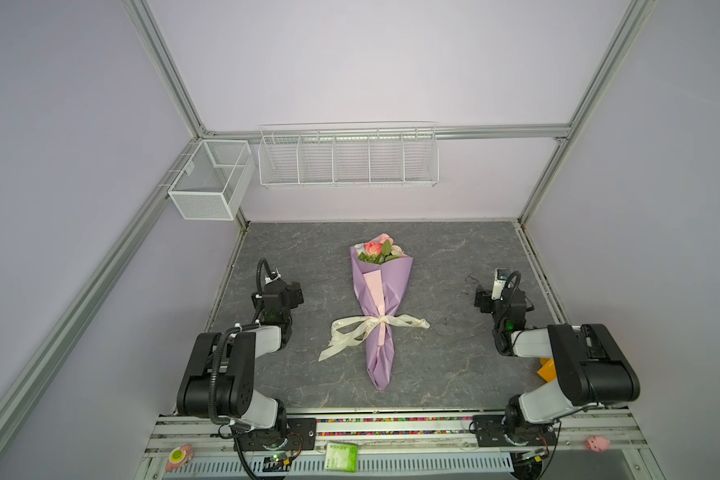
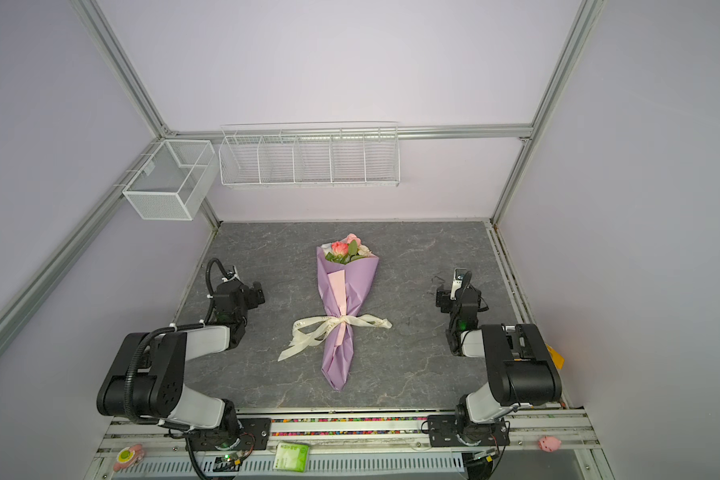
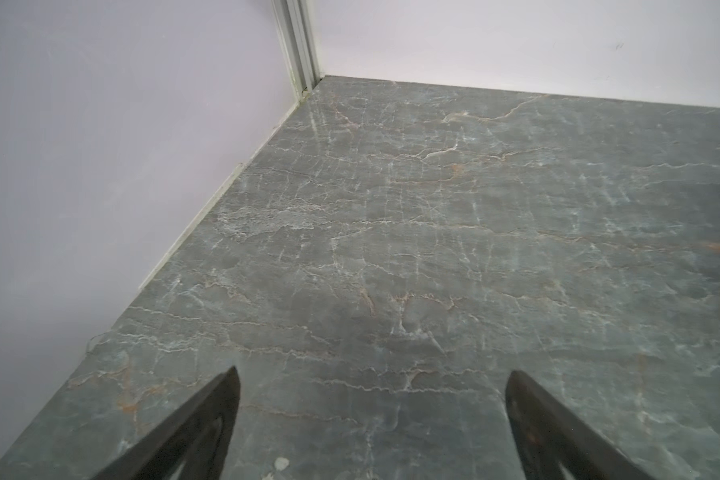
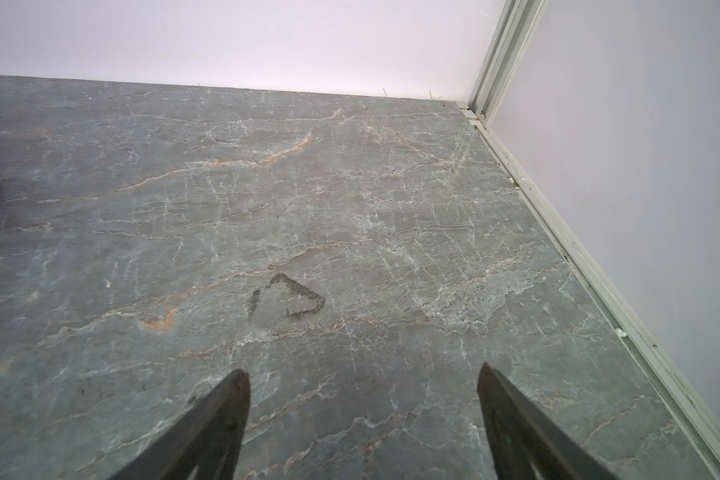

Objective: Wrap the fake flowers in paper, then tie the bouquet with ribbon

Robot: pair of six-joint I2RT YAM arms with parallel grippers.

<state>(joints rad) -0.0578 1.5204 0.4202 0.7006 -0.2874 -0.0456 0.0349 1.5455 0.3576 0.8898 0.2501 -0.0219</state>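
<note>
The bouquet of fake flowers (image 1: 376, 249) (image 2: 341, 248) lies in the middle of the grey table, with pink and cream roses at the far end. Lilac paper (image 1: 387, 291) with a pink strip wraps the stems. A cream ribbon (image 1: 350, 330) (image 2: 313, 328) is knotted round its narrow waist, tails trailing left and right. My left gripper (image 3: 373, 372) sits left of the bouquet, open over bare table. My right gripper (image 4: 362, 370) sits to its right, open and empty. Neither touches the bouquet, which is out of the left wrist view.
On the back wall hangs a white wire rack (image 1: 348, 156), with a mesh basket (image 1: 211, 178) at the left corner. A dark scribble (image 4: 287, 297) marks the table (image 1: 454, 257) ahead of my right gripper. An orange item (image 1: 547, 370) lies beside the right arm. A green packet (image 1: 341, 456) sits on the front rail.
</note>
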